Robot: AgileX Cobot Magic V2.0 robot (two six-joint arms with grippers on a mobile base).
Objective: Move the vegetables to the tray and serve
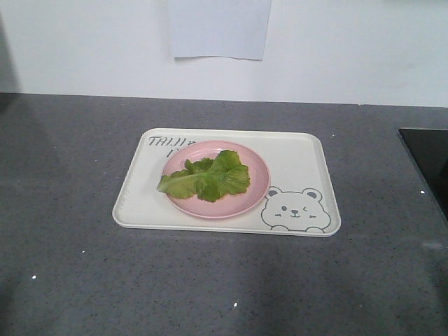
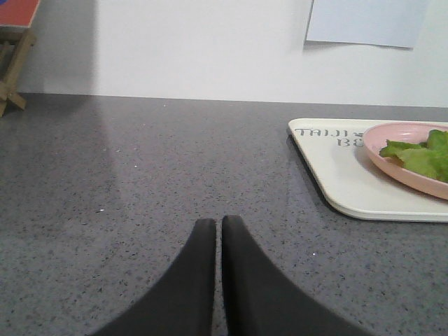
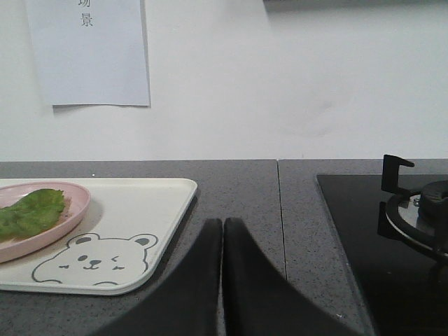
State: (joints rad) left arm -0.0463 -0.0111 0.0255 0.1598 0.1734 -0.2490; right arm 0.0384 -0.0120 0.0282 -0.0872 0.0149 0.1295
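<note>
Grey speckled countertop point(image 1: 77, 231) fills the scene, with a white wall behind it and a sheet of paper point(image 1: 220, 28) fixed on the wall above the tray. I take the tray point(image 1: 301, 168) as the landmark: it is cream, rectangular, with a winking bear drawn in its near right corner, and it lies flat in the middle of the counter. To the right of the tray, well apart, is a black stove top point(image 3: 364, 238) with a burner grate point(image 3: 413, 210). On the tray, left of its middle, stands a round pink plate point(image 1: 255, 192), and the vegetables point(image 1: 206, 178), some crinkly green lettuce leaves, lie on this plate, with one tip hanging over its left rim.

Both arms wait low on the near side of the tray. The left gripper point(image 2: 218, 222) has its fingers pressed together and holds nothing; the right gripper point(image 3: 222, 224) is the same, closed and empty.

I judge that the transfer is already done and the serving step is in hand. The next move probably asks both grippers to spread, reach the two short edges of the tray and lift evenly, so the plate does not slide.
</note>
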